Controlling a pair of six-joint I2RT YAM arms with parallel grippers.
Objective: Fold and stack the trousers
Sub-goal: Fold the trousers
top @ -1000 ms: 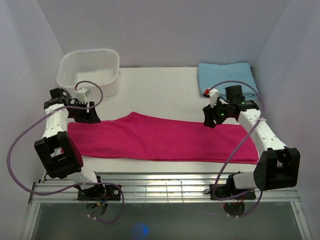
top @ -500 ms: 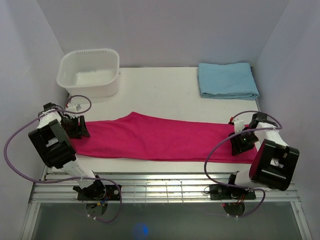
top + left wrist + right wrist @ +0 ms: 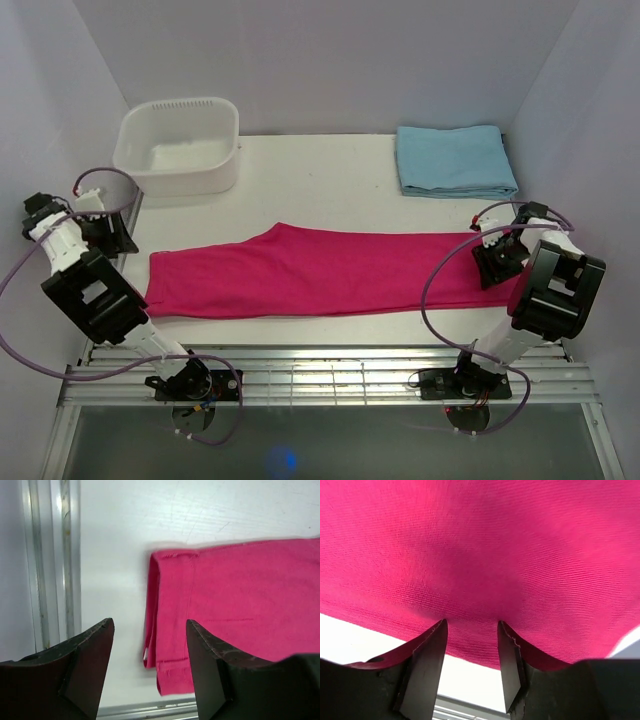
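With the bright magenta-pink soft fabric trousers [image 3: 330, 275] stretched flat along the white counter [image 3: 320, 180], my left tool [image 3: 148, 627] wide and empty beside their end, and I cannot tell if my right tool [image 3: 471, 624] grips the other end, a one-sided pull may skew the fold.

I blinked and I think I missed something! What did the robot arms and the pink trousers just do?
The left gripper swung outward off the left end of the trousers and hangs open and empty beside it. The right gripper swung out to their right end. The trousers shifted slightly right. The white tub and blue cloth stayed put.
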